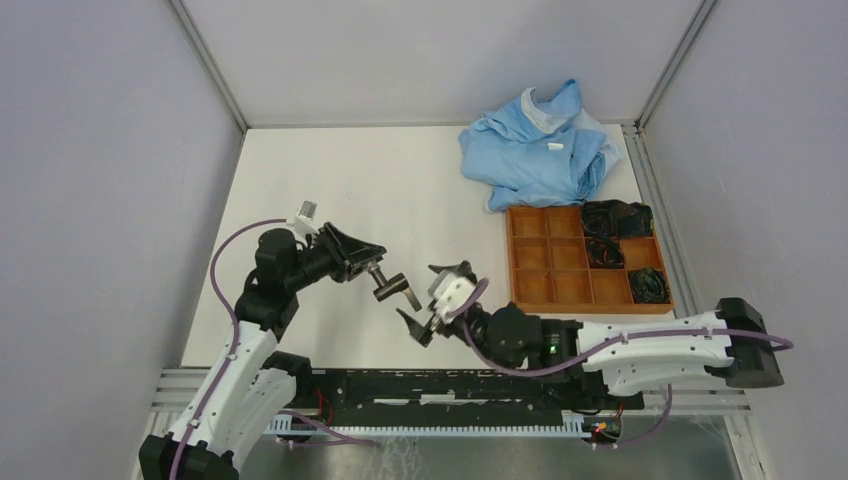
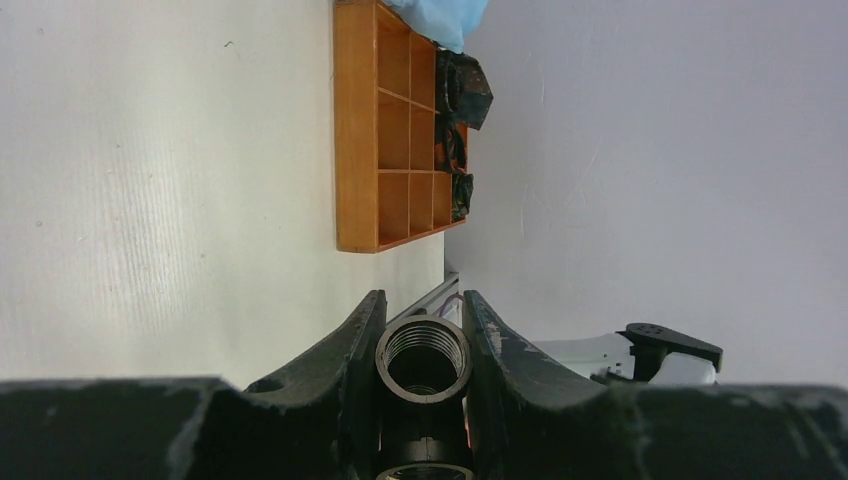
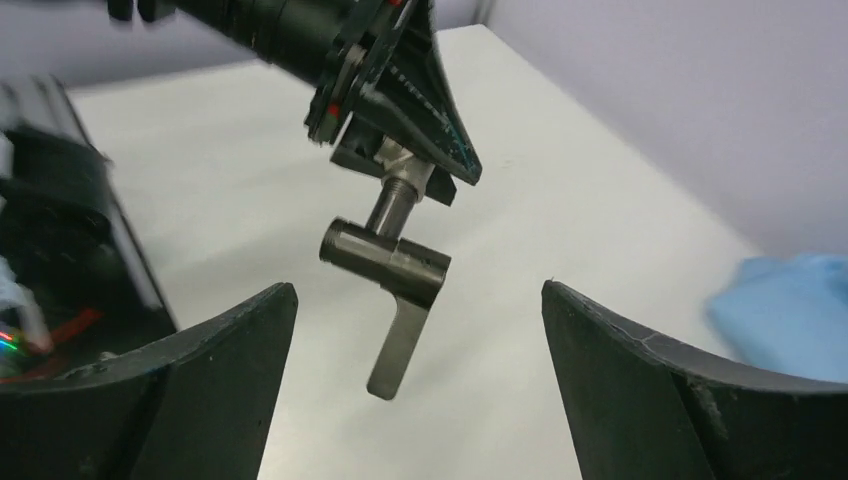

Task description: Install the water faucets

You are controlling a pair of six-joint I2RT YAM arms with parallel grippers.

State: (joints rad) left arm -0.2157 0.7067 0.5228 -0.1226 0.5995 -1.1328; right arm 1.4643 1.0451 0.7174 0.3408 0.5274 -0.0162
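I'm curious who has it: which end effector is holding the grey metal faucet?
The left end effector: its fingers are shut on one end of the faucet. The right end effector is spread wide open, holding nothing.

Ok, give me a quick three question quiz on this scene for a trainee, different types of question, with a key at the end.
1. True or false: the right end effector is clamped on the faucet.
2. Which one holds the faucet in the air above the table? A) left end effector B) right end effector C) neither
3. Fill in: the crumpled cloth beyond the compartment tray is ___ in colour.
Key: 1 false, its jaws stand wide open and empty; 2 A; 3 blue.
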